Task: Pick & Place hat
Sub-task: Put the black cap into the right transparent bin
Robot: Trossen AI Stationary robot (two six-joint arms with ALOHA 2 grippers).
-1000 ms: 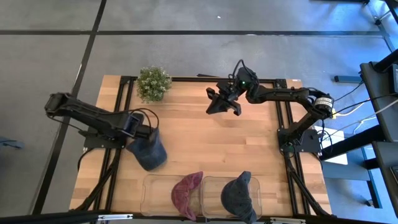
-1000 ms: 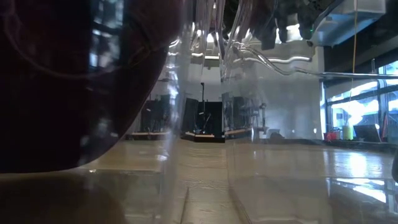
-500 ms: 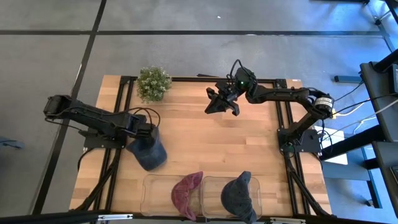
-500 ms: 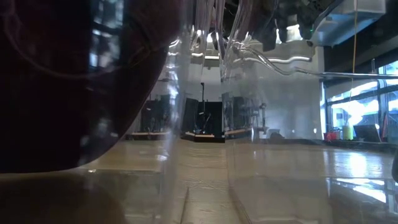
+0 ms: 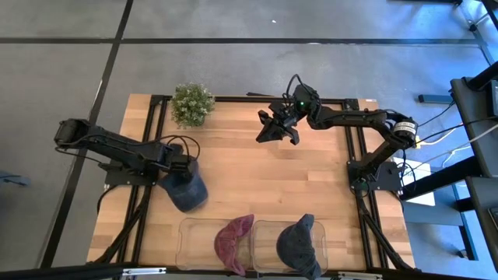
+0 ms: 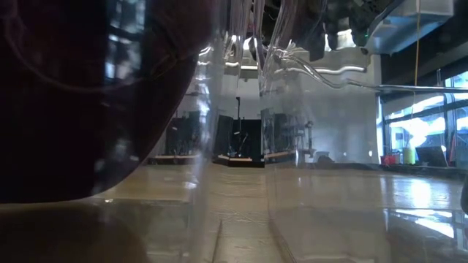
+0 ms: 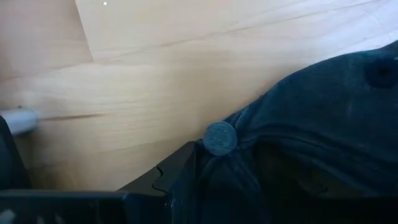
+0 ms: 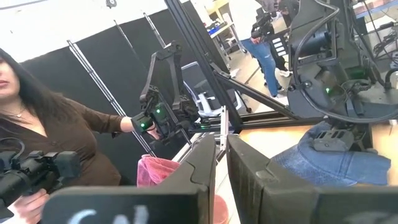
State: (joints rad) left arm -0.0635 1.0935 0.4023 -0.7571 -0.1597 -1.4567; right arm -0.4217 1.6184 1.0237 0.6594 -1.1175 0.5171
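The left pincer (image 5: 180,165) is found low over the left part of the wooden bench (image 5: 249,175), its fingers closing on the rim of a dark blue hat (image 5: 187,191), which lies on the bench directly in front of that pincer, toward the near edge. In the left wrist view the hat (image 7: 311,137) fills the space just ahead of the pincer, its crown button (image 7: 220,137) resting against the inner edge of one dark finger (image 7: 168,180), with bare wood beyond. Two clear bins (image 5: 226,245) are set side by side along the near edge of the bench, further out from the left pincer past the dark blue hat; a maroon hat (image 5: 235,241) is seated in the left-hand bin, and a grey-blue hat (image 5: 299,243) is seated in the right-hand bin. A small potted plant (image 5: 192,103) stands at the far left corner, behind the left pincer. The right pincer (image 5: 276,128) is held raised above the far middle of the bench, well apart from the hats, its fingers (image 8: 202,168) drawn nearly together on nothing. Beyond them, in the right wrist view, a person (image 8: 56,143) is seen standing in the room. The low view is taken up by the clear bin walls (image 6: 234,146) and the dark mass of a hat (image 6: 80,95) pressed against them.
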